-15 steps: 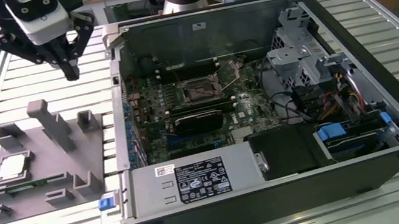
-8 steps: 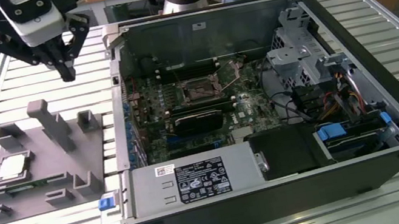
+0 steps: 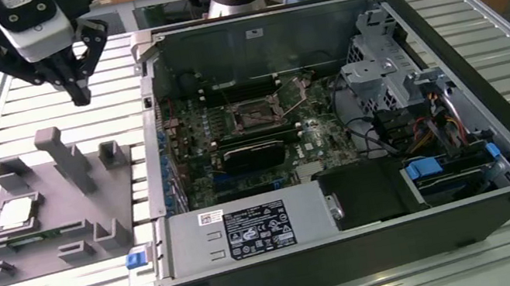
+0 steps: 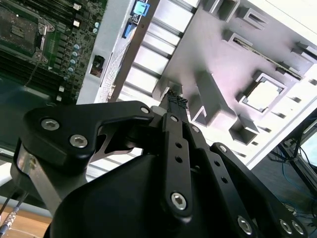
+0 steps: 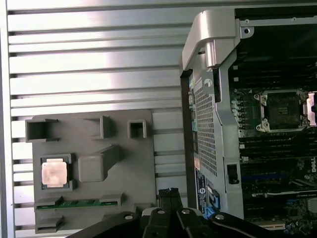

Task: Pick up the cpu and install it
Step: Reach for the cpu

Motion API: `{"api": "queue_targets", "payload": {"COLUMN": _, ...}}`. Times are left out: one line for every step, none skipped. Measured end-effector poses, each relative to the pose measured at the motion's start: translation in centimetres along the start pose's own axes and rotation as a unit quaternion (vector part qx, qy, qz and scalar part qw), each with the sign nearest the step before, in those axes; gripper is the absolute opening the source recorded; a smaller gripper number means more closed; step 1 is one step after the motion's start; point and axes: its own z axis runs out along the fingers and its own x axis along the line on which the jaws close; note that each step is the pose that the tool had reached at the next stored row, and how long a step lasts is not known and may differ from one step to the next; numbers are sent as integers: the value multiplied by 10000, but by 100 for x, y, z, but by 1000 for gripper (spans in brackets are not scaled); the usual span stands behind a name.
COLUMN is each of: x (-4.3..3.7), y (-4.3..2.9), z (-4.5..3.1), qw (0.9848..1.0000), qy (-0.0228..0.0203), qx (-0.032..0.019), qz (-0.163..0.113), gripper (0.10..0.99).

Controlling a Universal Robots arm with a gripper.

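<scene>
Hovering gripper (image 3: 80, 99), fingers together, empty | cpu (image 3: 16, 214) lies in gray fixture (image 3: 128, 193) | tall post (image 3: 69, 160) just beside it | open computer case (image 3: 360, 258) adjacent

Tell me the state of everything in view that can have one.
cpu: seated in a recess of the gray fixture, not picked up.
hand: shut, holding nothing, raised and apart from the cpu.
computer case: lying on its side, side panel off, interior open.
cpu socket: empty, no chip in it.
</scene>
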Motion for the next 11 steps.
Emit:
{"api": "queue_targets", "payload": {"x": 10, "y": -1, "z": 0, "qw": 10000, "qy": 0, "qx": 0, "qz": 0, "gripper": 106}}
{"api": "queue_targets", "payload": {"x": 19, "y": -1, "z": 1, "qw": 10000, "qy": 0, "qx": 0, "qz": 0, "gripper": 106}}
{"api": "queue_targets", "payload": {"x": 28, "y": -2, "z": 1, "qw": 10000, "qy": 0, "qx": 0, "qz": 0, "gripper": 106}}
{"api": "queue_targets", "payload": {"x": 37, "y": -3, "z": 2, "qw": 10000, "qy": 0, "qx": 0, "qz": 0, "gripper": 106}}
{"api": "queue_targets", "payload": {"x": 46, "y": -4, "z": 2, "qw": 10000, "qy": 0, "qx": 0, "qz": 0, "gripper": 106}}
{"api": "queue_targets", "payload": {"x": 55, "y": -4, "z": 3, "qw": 10000, "qy": 0, "qx": 0, "qz": 0, "gripper": 106}}
{"api": "queue_targets", "payload": {"x": 68, "y": -5, "z": 3, "qw": 10000, "qy": 0, "qx": 0, "qz": 0, "gripper": 106}}
{"api": "queue_targets", "payload": {"x": 89, "y": -7, "z": 4, "qw": 10000, "qy": 0, "qx": 0, "qz": 0, "gripper": 106}}
{"api": "queue_targets", "payload": {"x": 113, "y": -9, "z": 5, "qw": 10000, "qy": 0, "qx": 0, "qz": 0, "gripper": 106}}
{"api": "queue_targets", "payload": {"x": 141, "y": -11, "z": 5, "qw": 10000, "qy": 0, "qx": 0, "qz": -1, "gripper": 106}}
{"api": "queue_targets", "payload": {"x": 173, "y": -14, "z": 5, "qw": 10000, "qy": 0, "qx": 0, "qz": -1, "gripper": 106}}
